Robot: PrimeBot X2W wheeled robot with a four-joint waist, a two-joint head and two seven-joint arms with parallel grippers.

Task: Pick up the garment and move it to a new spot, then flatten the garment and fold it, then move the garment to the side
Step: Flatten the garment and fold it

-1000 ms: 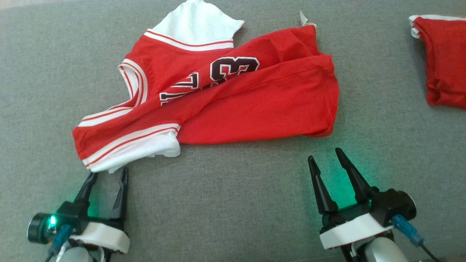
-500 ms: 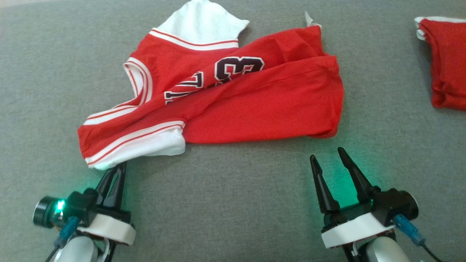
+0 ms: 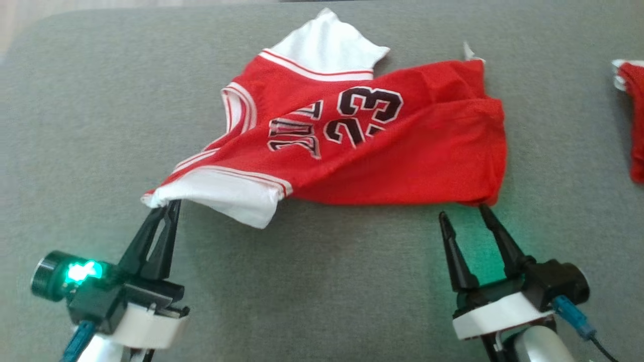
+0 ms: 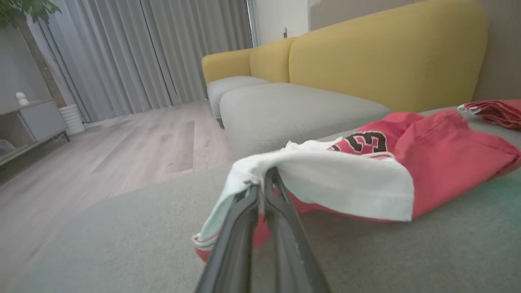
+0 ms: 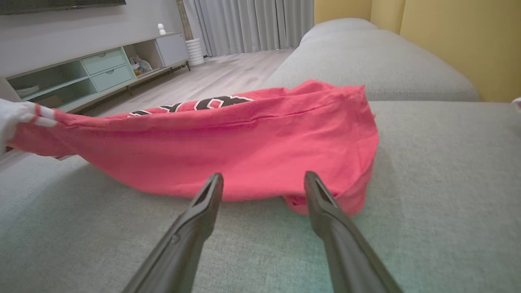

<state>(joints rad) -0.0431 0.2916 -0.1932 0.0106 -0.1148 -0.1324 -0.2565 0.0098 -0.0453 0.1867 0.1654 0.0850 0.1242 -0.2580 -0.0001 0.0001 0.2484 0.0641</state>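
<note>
A robot's left hand (image 3: 168,207), fingers pinched together, grips the white-trimmed near-left corner of a red number 23 jersey (image 3: 382,151), holding that corner raised off the grey sofa seat (image 3: 322,281) while the rest lies rumpled across the middle. The right hand (image 3: 463,212) stands wide and empty, fingertips just beside the jersey's near-right hem. Another red garment (image 3: 636,120) lies at the right edge.

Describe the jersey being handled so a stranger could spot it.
On the wide grey cushion, look mid-surface for the red-and-white jersey. Unlike the red garment at the right edge, it shows number 23, and the left tool pinches its white edge.
</note>
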